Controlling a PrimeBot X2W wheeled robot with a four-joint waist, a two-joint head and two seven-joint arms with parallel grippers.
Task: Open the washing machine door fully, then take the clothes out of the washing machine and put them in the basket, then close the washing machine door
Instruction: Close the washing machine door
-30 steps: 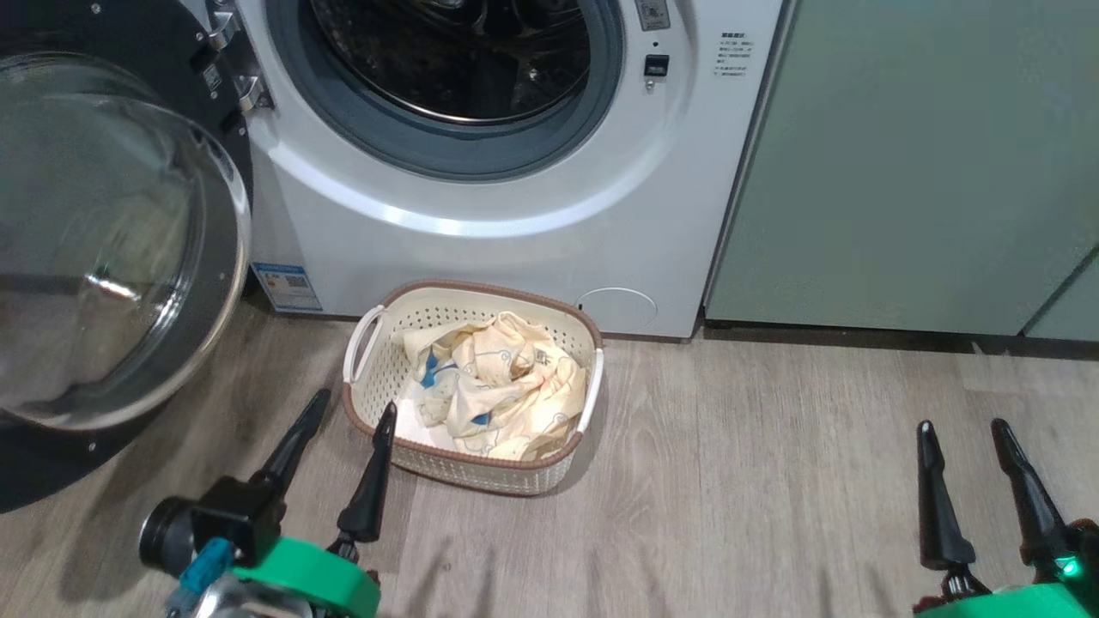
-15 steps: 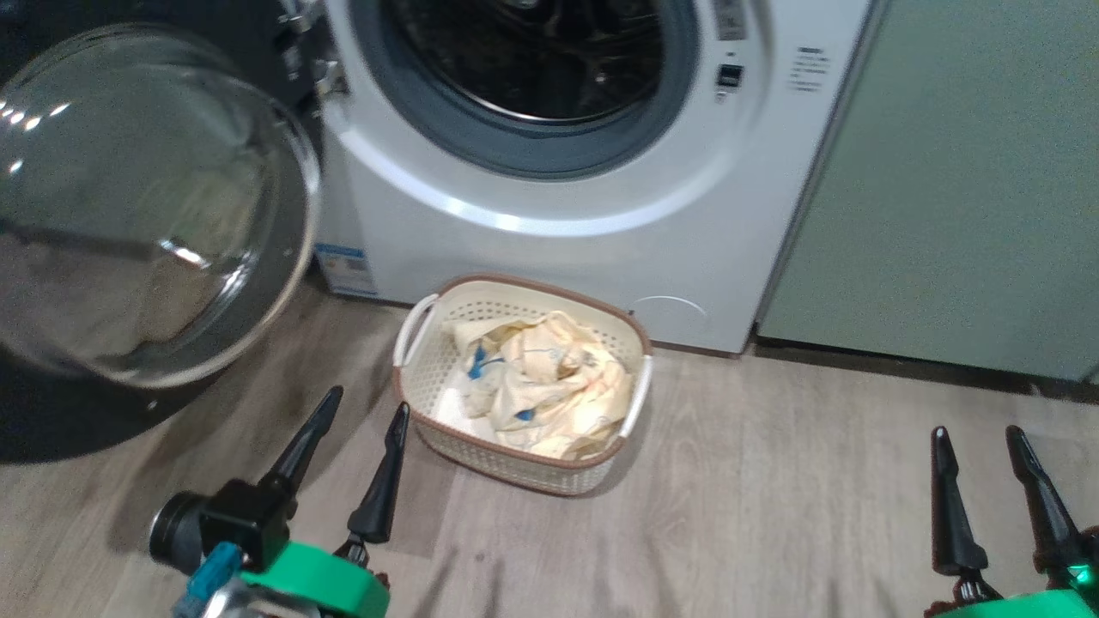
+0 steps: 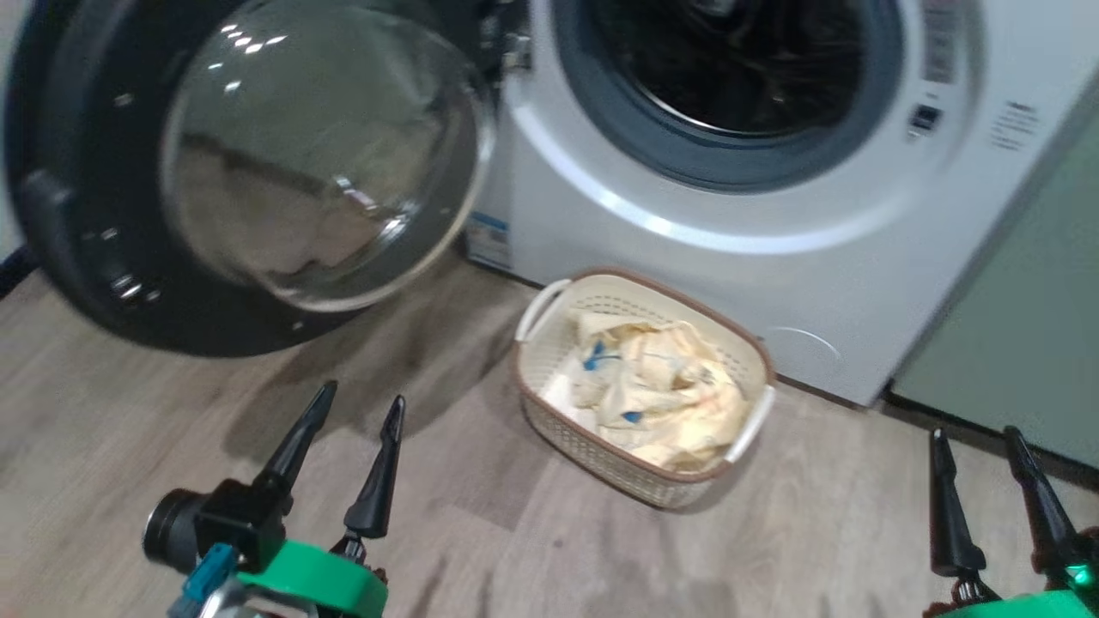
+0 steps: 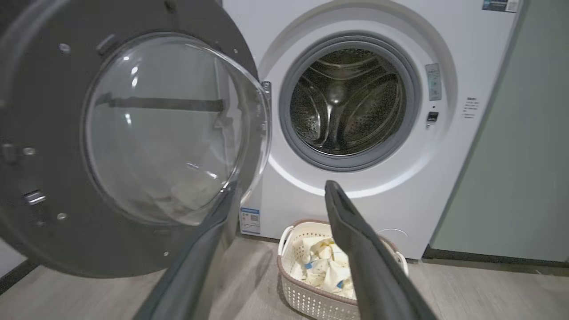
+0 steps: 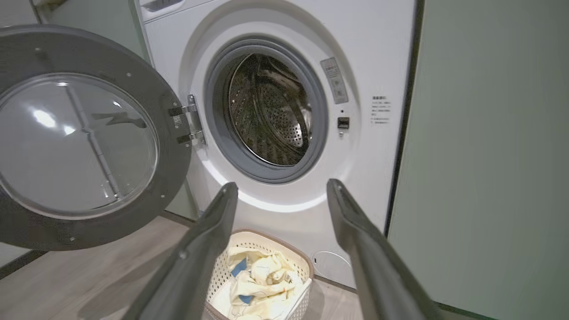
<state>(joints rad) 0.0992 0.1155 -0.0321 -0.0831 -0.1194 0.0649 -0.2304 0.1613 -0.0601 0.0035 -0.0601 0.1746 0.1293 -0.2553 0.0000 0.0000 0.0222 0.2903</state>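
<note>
In the head view, the washing machine door [image 3: 77, 257] is swung wide open to the left, so the round mouth of the washing machine [image 3: 687, 249] is easy to reach into. The basket [image 3: 601, 453] sits on the wooden floor [image 3: 129, 403] just in front of the machine, close by so things don't have far to go. The clothes [image 3: 661, 386] lie in a soft heap inside it. The left gripper [image 3: 361, 399] and the right gripper [image 3: 974, 438] hang low over the floor, fingers spread apart, holding nothing. In the left wrist view, the drum [image 4: 346, 102] looks shiny and bare, so I think the clothes are all out. In the right wrist view, the door hangs on its hinge [image 5: 189, 124] at the machine's left side, well away from the mouth. I think the job left is pushing the door shut.
</note>
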